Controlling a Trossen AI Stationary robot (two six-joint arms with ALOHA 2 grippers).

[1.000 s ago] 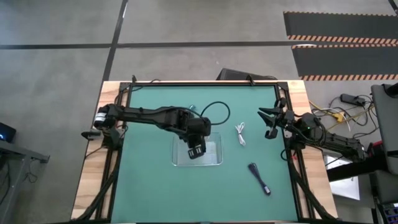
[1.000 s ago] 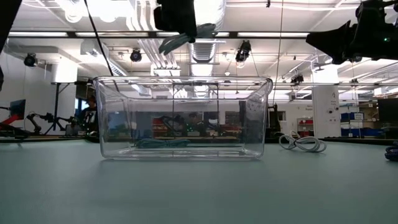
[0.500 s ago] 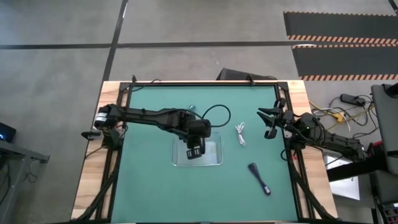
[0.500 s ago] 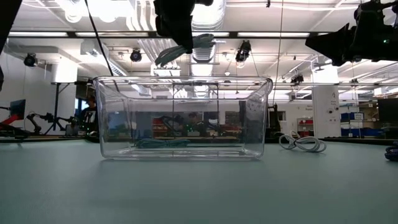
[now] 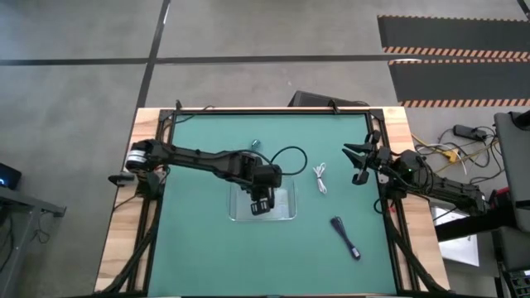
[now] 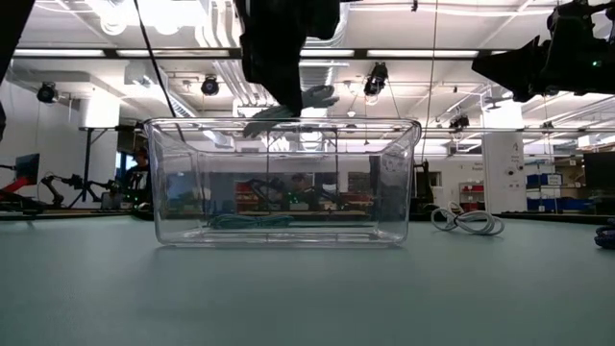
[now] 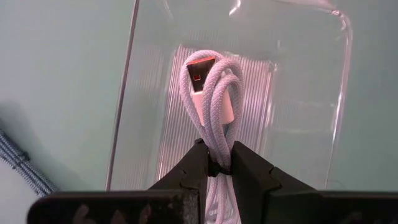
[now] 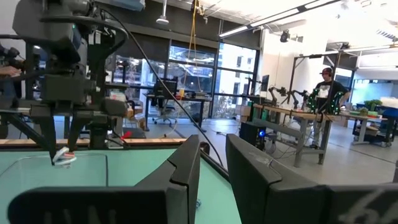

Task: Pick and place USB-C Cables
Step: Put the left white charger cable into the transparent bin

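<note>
**A:** Where is the cable relative to the working gripper?

**B:** The left gripper point(image 7: 216, 163) has its two fingers pinched tight on a white cable bundle point(image 7: 211, 93). The looped bundle sticks out past the fingertips, its plug end farthest from them. From above, the gripper point(image 5: 262, 201) sits over the clear tray point(image 5: 286, 212) in the middle of the green table point(image 5: 199, 248). In the low view the bundle point(image 6: 288, 104) hangs right at the tray's rim point(image 6: 279, 123), with the plug end just above it.

**A:** And the other cables?

**B:** A teal cable point(image 6: 252, 221) lies on the mat behind the tray. A second white cable point(image 5: 320, 177) rests on the mat between the tray and the right arm, clear of the tray. A dark cable point(image 5: 344, 236) lies nearer the table's front right, well apart from both.

**A:** The right gripper?

**B:** The right gripper point(image 5: 358, 162) waits near the table's right edge, fingers spread apart, holding nothing.

**A:** What differs from a second ago?

**B:** The left gripper has come lower. In the low view a second ago the white bundle hung well above the tray's rim; now it reaches the rim. From above, the gripper has shifted only slightly over the tray. The right arm, the loose white cable and the dark cable have not moved.
</note>
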